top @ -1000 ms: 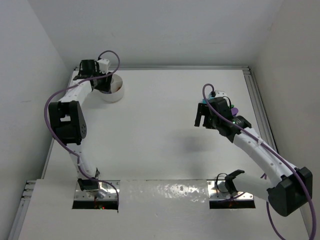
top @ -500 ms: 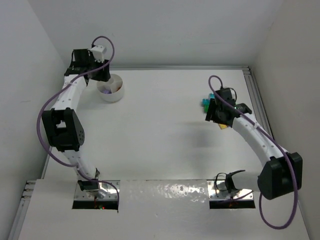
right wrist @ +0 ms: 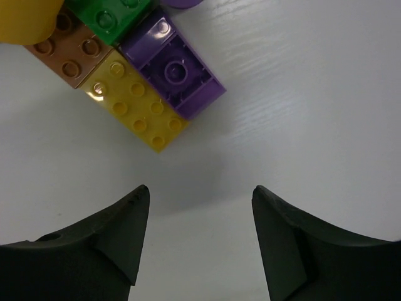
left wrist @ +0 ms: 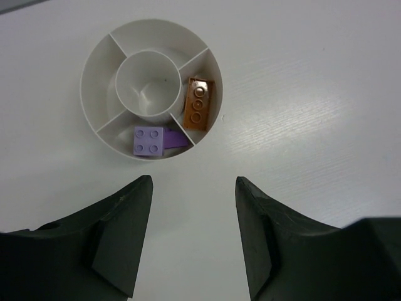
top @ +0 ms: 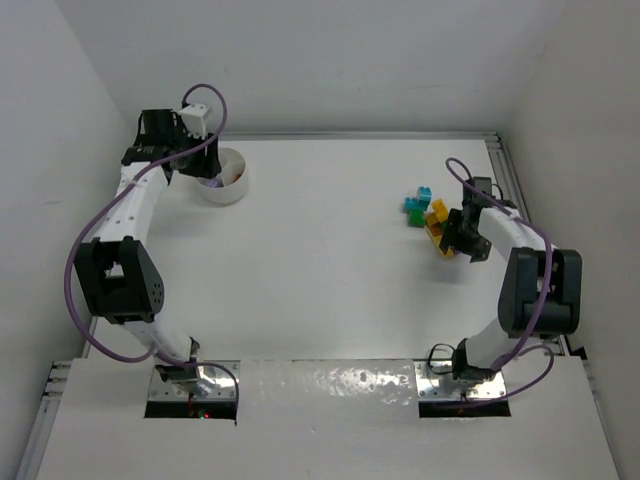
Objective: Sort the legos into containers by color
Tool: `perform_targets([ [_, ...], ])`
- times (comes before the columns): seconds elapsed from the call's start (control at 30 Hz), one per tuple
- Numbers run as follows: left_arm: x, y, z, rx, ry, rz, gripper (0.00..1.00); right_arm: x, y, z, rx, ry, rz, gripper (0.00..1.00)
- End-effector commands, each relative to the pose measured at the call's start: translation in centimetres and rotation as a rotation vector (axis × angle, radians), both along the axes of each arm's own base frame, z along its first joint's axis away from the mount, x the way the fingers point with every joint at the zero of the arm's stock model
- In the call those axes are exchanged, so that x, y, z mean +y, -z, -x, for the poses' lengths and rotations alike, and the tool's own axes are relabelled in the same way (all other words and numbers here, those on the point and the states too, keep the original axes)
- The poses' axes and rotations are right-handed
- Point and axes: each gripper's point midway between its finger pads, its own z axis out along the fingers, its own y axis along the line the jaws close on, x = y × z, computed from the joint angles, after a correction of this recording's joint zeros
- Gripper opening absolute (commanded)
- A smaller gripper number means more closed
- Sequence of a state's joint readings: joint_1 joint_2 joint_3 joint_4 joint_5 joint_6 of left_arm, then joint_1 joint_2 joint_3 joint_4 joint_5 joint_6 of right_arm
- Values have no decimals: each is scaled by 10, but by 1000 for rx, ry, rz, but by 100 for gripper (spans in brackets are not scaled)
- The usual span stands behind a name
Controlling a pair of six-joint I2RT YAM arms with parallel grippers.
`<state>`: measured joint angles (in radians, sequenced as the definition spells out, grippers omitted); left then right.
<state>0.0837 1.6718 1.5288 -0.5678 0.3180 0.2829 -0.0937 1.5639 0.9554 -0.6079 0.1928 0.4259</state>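
- Top view: bowl (top: 236, 186) far left, loose legos (top: 430, 215) far right, well apart.
- Left wrist: left gripper (left wrist: 194, 183) spread, empty; I see an orange brick (left wrist: 197, 103) and purple bricks (left wrist: 149, 140) sorted in adjoining sections.
- Right wrist: right gripper (right wrist: 200, 191) spread, empty, over a yellow brick (right wrist: 135, 106); I judge most sorting remains.

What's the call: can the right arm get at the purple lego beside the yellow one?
Probably yes: the right end effector hovers open just short of the purple lego, nothing between. The yellow lego touching its side may crowd the grip.
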Motion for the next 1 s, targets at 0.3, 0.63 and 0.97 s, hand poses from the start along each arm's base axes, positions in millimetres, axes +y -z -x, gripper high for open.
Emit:
perform_targets([
  [0.3,-5,-19,8,-37,28,-15,53,-27,4,-62,-82,-142,73,58],
  [0.63,-1,-21,5,-36,14,-34,54,-23,29,-68,-35,-200,30,54],
  [0.97,2,-24,1,-40,7,-40,53,-18,35,-75,-25,-231,-6,37],
])
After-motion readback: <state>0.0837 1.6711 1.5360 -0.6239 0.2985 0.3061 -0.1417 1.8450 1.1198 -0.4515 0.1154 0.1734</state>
